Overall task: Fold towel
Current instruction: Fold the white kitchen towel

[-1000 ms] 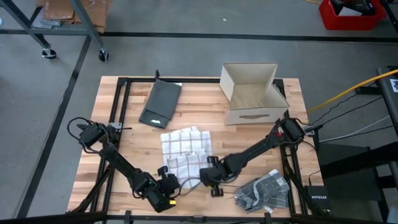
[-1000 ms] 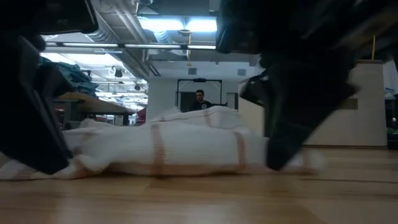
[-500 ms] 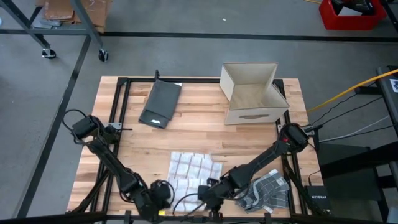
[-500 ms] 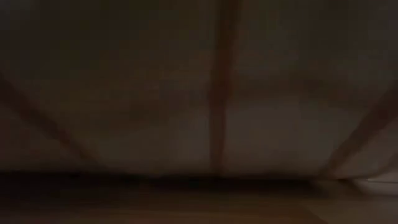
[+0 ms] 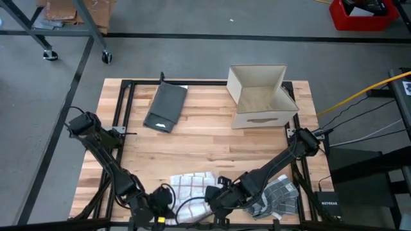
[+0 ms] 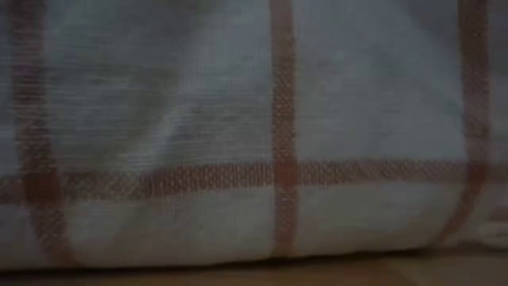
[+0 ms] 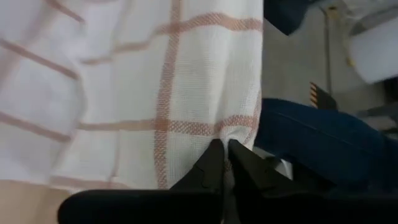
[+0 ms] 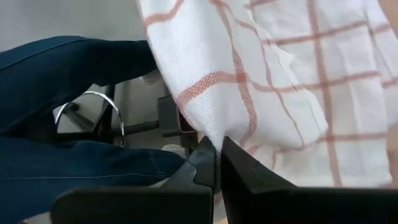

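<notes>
Both your grippers pinch a corner of the checked towel at the table's near edge.

Nearest you, the left gripper (image 7: 225,149) and the right gripper (image 8: 217,151) are each clamped on a corner of the white, red-checked towel (image 5: 187,187), which is held up and spread between them, its far part on the wooden table (image 5: 205,138). A grey checked cloth (image 5: 277,194) sits just beside the right arm. Farther back lie a dark folded cloth (image 5: 165,107) and an open cardboard box (image 5: 260,96).
</notes>
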